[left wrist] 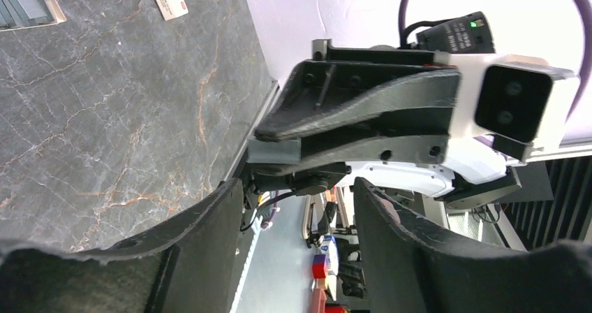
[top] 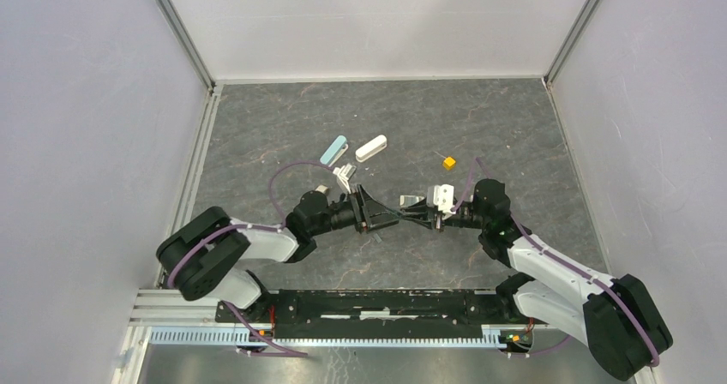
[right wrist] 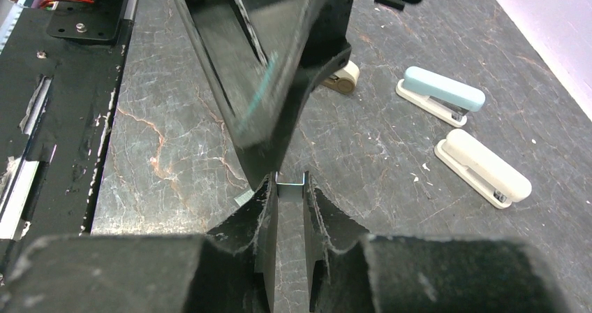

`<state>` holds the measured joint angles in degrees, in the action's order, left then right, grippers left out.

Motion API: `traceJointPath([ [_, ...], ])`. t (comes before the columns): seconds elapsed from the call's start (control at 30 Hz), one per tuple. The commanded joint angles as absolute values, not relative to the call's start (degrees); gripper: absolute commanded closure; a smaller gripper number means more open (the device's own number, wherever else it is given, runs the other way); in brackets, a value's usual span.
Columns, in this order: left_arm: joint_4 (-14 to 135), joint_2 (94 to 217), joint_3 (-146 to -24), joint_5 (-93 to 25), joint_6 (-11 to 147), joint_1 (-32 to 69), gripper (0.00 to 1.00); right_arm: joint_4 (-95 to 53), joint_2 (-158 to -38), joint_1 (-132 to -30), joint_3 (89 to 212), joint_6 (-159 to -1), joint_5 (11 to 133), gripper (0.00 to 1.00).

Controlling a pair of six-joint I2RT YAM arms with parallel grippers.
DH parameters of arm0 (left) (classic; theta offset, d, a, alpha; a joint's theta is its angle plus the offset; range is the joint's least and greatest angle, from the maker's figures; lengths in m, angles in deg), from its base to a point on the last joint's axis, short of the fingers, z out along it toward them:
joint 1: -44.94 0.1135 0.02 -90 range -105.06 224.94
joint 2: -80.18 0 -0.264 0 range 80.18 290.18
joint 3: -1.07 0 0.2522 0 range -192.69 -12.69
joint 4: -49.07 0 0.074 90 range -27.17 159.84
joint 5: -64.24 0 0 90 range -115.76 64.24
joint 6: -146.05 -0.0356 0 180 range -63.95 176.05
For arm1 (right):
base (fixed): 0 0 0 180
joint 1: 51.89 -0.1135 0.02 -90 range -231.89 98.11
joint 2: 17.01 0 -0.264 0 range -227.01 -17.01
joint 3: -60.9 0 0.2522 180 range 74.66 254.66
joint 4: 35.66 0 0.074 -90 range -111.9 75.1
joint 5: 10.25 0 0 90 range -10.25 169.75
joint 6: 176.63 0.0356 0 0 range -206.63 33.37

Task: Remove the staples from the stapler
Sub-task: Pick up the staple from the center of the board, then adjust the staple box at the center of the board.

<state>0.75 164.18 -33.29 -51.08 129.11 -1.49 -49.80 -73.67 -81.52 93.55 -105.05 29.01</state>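
Staples point(right wrist: 292, 180): a short silvery strip held off the counter point(top: 514, 127), mid-scene and near the arms, pinched at the very tips of the right claw.
Right claw point(right wrist: 289, 191): clenched on the staples, fingers almost together. It reaches in from the right with its tips pointing left.
Left claw point(left wrist: 299, 187): released, with its fingers apart and nothing between them. It faces the right claw tip to tip, just beside the strip, and is blurred in the right wrist view.
Staplers: the teal stapler point(top: 333, 150) and the white stapler point(top: 371, 148) lie closed, side by side, on the far part of the counter. Both are well apart from the claws, and I cannot tell which one the strip belongs to.
Step, as I judge it: the strip looks to be out already, so it only needs setting down.
Handling: likely very light, thin and smooth, so it would slip easily. A stuck-together row like this probably breaks apart if bent or squeezed hard.
Where to hold: across the two flat sides near the middle, gently but firmly.
Risk: only the fingertips hold it, so a nudge from the left claw could flick it loose.
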Motion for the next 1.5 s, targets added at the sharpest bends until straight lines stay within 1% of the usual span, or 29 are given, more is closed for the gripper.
traceJointPath([
  [0.0, 9.7, 154.2, -32.2, -47.3, 120.0, -0.9, 0.33, -46.9, -74.1, -81.6, 97.1, -104.7, 29.0, 0.85],
  [0.13, 32.1, 138.4, -33.1, -39.3, 108.5, -0.9, 0.29, -40.6, -75.7, -81.4, 99.6, -104.5, 29.5, 0.85],
  [0.23, 43.5, 125.2, -33.6, -33.9, 101.4, -0.9, 0.21, -33.6, -77.5, -81.3, 102.3, -108.1, 30.6, 0.85],
  [0.37, 51.8, 110.1, -32.0, -28.2, 95.8, -0.8, 0.02, -27.6, -80.3, -81.4, 104.0, -112.4, 31.8, 0.86],
  [0.4, 53.2, 107.2, -31.4, -27.2, 95.5, -0.9, 0.0, -26.3, -81.4, -81.3, 104.7, -113.1, 32.1, 0.86],
  [0.47, 54.4, 103.2, -29.6, -26.6, 95.6, -0.9, 0.0, -23.5, -83.2, -81.4, 106.0, -114.9, 33.3, 0.86],
  [0.57, 54.3, 100.9, -27.0, -26.6, 97.9, -0.9, 0.0, -22.0, -85.6, -81.4, 107.1, -114.9, 35.9, 0.86],
  [0.7, 51.2, 102.3, -24.1, -27.2, 100.0, -0.9, 0.0, -22.0, -87.2, -81.3, 108.0, -112.2, 38.8, 0.85],
  [0.87, 46.4, 107.2, -22.7, -27.4, 100.9, -0.9, 0.0, -23.6, -87.7, -80.0, 108.0, -107.5, 40.2, 0.85],
  [1.0, 42.2, 112.9, -22.4, -26.7, 100.7, -0.8, 0.0, -24.3, -87.5, -77.8, 108.1, -105.4, 39.8, 0.85],
  [1.13, 37.4, 122.3, -24.4, -26.2, 100.0, -0.8, 0.02, -24.6, -86.9, -75.4, 108.2, -103.8, 39.9, 0.86],
  [1.2, 35.3, 128.1, -26.5, -26.4, 99.2, -0.8, 0.03, -24.9, -86.6, -74.5, 108.1, -103.2, 40.0, 0.85],
  [1.3, 32.2, 138.2, -30.8, -26.8, 98.5, -0.8, 0.12, -25.1, -86.4, -73.1, 108.2, -102.7, 40.2, 0.86],
  [1.37, 31.3, 144.7, -34.3, -27.7, 97.7, -0.8, 0.14, -25.1, -86.3, -72.4, 108.2, -102.4, 40.3, 0.85],
  [1.47, 30.2, 153.4, -39.9, -28.3, 96.2, -0.8, 0.2, -25.2, -86.4, -71.2, 108.3, -101.6, 39.9, 0.85],
])
